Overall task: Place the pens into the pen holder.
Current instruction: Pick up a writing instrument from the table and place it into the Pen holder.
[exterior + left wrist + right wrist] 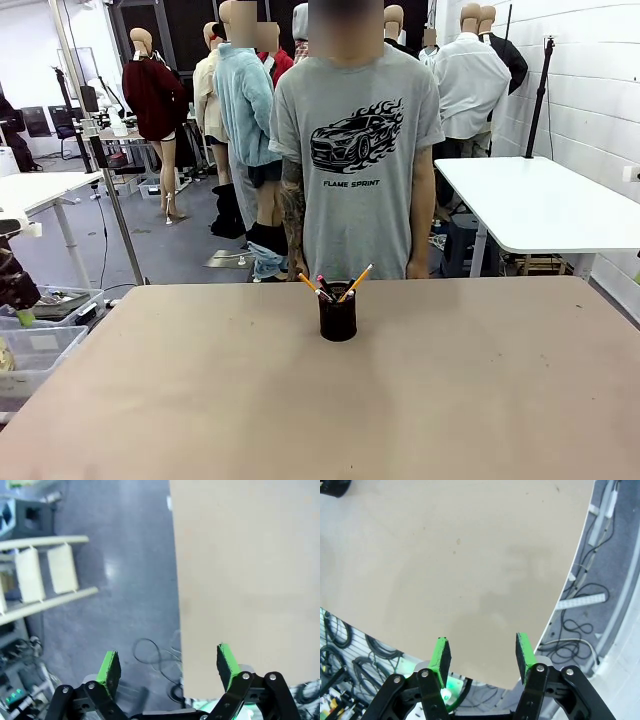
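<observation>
three pens [336, 285] stand tilted in the black mesh holder [338, 314] at the centre of the front view, their tips fanning out above its rim: a yellow-orange pencil leaning to the right, another orange-tipped stick leaning left, and a dark one with a reddish end between them. the holder sits upright on the tan table [200, 400], toward its far edge, just in front of a person [355, 150] in a grey car-print t-shirt who stands at the top centre of the frame. in the left wrist view the left gripper [169, 664] rises from the bottom edge with its green pads spread wide and nothing between them, hanging over the table's edge with grey floor and cables to the left. in the right wrist view the right gripper [482, 652] is likewise spread wide and empty above the table's near edge, and a dark sliver of the holder [332, 487] shows in the upper left corner.
</observation>
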`<state>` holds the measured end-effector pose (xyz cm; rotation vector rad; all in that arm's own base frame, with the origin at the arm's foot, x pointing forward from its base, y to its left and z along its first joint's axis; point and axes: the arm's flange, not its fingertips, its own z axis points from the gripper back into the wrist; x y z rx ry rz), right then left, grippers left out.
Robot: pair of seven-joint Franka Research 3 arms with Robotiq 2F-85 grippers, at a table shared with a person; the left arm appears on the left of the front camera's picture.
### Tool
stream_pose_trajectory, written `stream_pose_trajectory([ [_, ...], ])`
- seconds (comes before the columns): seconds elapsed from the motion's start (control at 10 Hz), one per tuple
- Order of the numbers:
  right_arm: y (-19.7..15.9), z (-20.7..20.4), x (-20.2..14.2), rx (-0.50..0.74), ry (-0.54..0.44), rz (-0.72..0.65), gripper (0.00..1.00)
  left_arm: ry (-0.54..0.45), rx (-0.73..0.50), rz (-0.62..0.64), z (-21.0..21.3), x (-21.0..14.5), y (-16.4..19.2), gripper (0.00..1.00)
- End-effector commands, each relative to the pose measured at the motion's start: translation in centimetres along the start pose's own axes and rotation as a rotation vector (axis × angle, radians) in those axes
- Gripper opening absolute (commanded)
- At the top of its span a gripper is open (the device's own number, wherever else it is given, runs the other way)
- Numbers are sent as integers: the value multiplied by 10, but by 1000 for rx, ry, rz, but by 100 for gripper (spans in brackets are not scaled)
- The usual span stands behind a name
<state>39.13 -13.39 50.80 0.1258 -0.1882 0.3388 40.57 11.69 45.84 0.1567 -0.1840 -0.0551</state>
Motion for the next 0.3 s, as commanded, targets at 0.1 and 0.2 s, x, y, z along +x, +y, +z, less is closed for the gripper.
stream_pose_trajectory([
  [0.1,0,-3,0,-16,0,3,66,52,-56,39,-3,-3,2,100],
  [0.2,0,-3,0,-16,0,3,66,52,-56,39,-3,-3,2,100],
])
